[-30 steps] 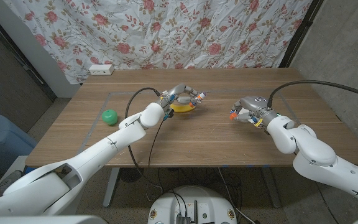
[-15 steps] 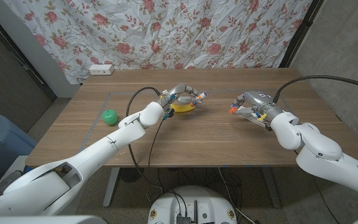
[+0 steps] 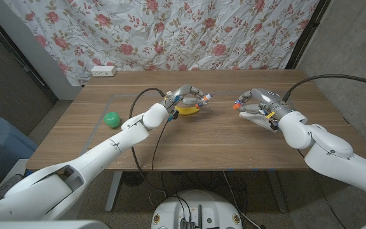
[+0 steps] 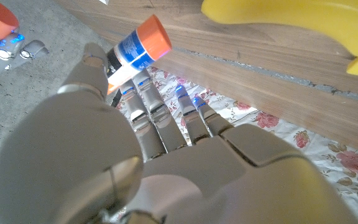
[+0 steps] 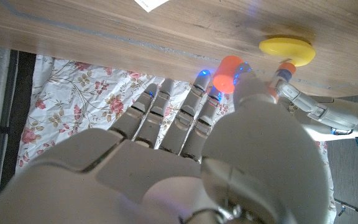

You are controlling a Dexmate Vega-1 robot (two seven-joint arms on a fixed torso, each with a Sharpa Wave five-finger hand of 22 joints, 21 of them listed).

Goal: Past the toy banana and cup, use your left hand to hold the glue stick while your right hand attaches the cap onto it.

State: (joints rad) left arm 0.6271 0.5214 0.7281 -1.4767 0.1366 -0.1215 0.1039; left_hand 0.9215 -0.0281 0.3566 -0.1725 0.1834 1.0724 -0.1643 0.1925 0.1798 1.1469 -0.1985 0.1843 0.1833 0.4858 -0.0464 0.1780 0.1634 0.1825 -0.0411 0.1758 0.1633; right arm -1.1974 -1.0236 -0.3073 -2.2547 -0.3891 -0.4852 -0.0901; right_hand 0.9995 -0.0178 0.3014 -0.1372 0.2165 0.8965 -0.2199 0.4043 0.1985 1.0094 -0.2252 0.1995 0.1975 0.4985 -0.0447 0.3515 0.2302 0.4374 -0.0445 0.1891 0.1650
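My left hand (image 3: 184, 98) is raised just above the yellow toy banana (image 3: 187, 110) and grips the glue stick (image 3: 203, 98), whose tip points toward the right hand. The left wrist view shows the blue-and-white glue stick (image 4: 133, 48) with its orange end, pinched at my fingertips (image 4: 143, 87), and the banana (image 4: 291, 18) behind it. My right hand (image 3: 260, 104) is off the table a little to the right and pinches the small orange cap (image 3: 236, 107). In the right wrist view the cap (image 5: 229, 73) sits at my fingertips. A gap separates cap and stick.
A green cup (image 3: 111, 119) stands on the table's left part. A white power strip (image 3: 103, 70) lies at the far left edge of the wooden table (image 3: 208, 143). A floral curtain hangs behind the table.
My right hand with the cap has lifted and drawn slightly back and to the right. The left hand with the glue stick has stayed in place.
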